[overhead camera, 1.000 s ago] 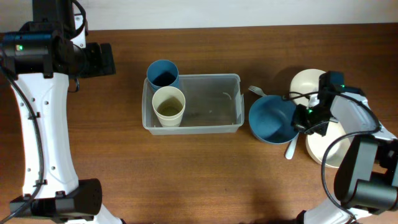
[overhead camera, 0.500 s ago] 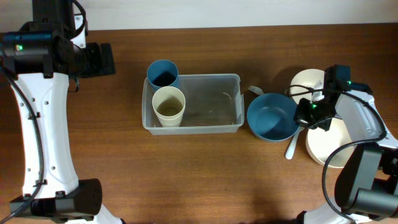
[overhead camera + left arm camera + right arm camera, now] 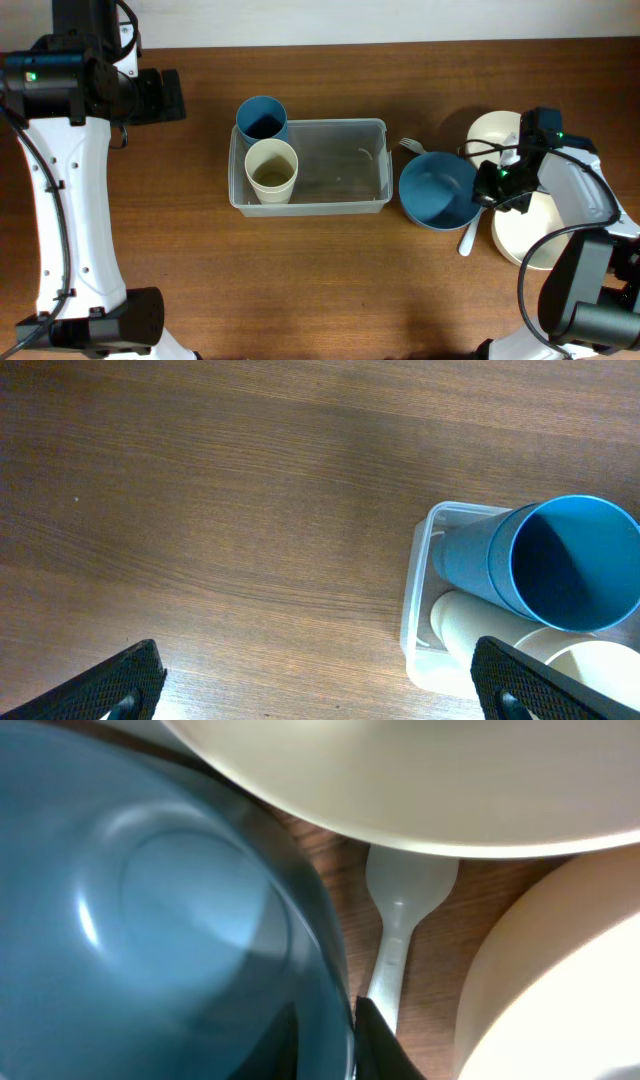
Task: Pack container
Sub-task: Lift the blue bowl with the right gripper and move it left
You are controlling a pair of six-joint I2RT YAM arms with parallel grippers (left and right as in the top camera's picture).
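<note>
We note right tool opening at blue bowl rim; bowl shifted barely rightward since half-second earlier. Left tool wide open, empty, above desk. Container mid-desk, just left of bowl.

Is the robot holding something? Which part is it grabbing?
The right claw is opening at the blue bowl's rim and holds nothing. The left claw is open and holds nothing.
</note>
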